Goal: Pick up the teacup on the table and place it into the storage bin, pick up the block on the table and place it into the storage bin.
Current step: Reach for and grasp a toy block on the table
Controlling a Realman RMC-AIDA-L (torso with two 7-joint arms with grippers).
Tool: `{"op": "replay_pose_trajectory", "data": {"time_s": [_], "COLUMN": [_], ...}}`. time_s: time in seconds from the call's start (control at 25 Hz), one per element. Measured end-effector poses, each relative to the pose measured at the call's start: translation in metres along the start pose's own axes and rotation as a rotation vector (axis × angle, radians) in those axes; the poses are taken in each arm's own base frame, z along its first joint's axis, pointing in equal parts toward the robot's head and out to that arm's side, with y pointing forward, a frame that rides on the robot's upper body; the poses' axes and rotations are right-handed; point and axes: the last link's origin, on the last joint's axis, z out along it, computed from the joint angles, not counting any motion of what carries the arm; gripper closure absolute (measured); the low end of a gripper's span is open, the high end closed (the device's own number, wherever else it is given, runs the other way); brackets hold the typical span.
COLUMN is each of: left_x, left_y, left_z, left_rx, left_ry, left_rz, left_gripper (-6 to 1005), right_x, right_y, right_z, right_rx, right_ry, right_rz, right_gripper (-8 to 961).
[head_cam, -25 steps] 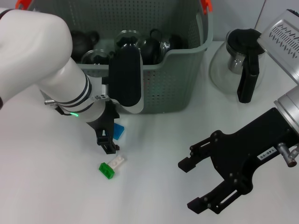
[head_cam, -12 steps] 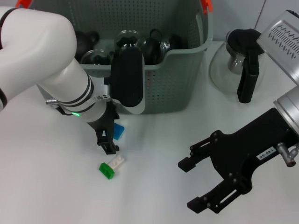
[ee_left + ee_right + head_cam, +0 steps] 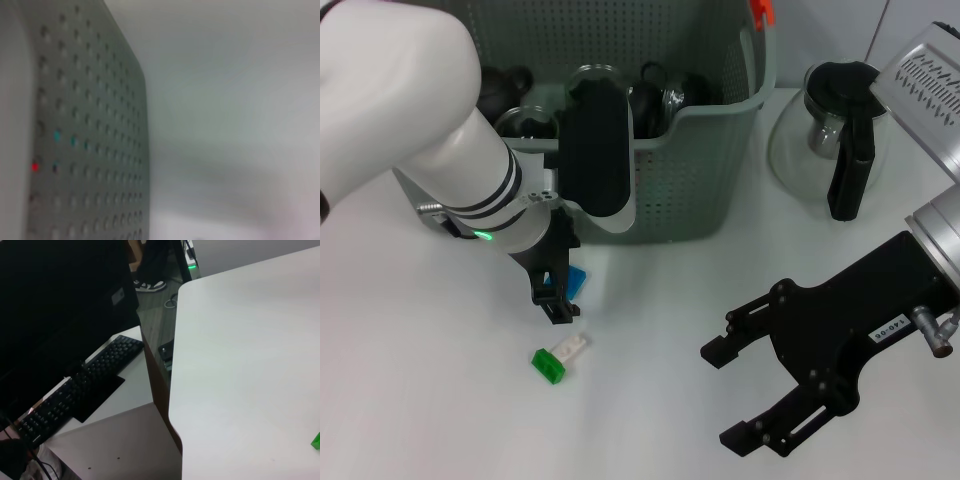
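The grey-green perforated storage bin stands at the back of the white table and fills part of the left wrist view. Glass teacups with dark parts lie inside it; no teacup shows on the table. A blue block lies just in front of the bin. My left gripper hangs low right beside it, fingers apart, partly covering it. A green-and-white block lies a little nearer on the table; its green edge shows in the right wrist view. My right gripper hovers open at the front right, holding nothing.
A glass carafe with a black handle stands right of the bin, and the perforated metal piece at the far right is part of my right arm. The right wrist view looks past the table edge to a keyboard on a lower desk.
My left arm and gripper have shifted slightly up and toward the bin, still open beside the blue block. The blocks and the right arm have not moved.
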Motion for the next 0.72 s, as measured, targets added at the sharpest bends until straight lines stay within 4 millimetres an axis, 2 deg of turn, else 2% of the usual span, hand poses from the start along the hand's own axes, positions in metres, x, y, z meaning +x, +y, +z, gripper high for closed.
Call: {"op": "replay_pose_trajectory", "data": {"time_s": [0.36,0.48,0.72], "left_x": [-0.002,-0.013,-0.045], "left_y": [-0.002,-0.003,0.006], "left_z": [-0.009,-0.017,-0.054], "left_rx": [-0.008,-0.012,0.000], "left_ry": [-0.002,0.045,0.314], "left_rz": [-0.056,-0.133,-0.316], "left_gripper": [96,97,109], "right_x": [0.000,0.001,0.003], "right_y": [-0.001,-0.001,-0.003], "right_z": [-0.002,-0.003,-0.012], "right_rx": [0.005,0.010,0.034], "right_ry": [-0.004,-0.010,-0.035], "right_rz": [0.001,0.004,0.009], "right_gripper": [72,72,71]}}
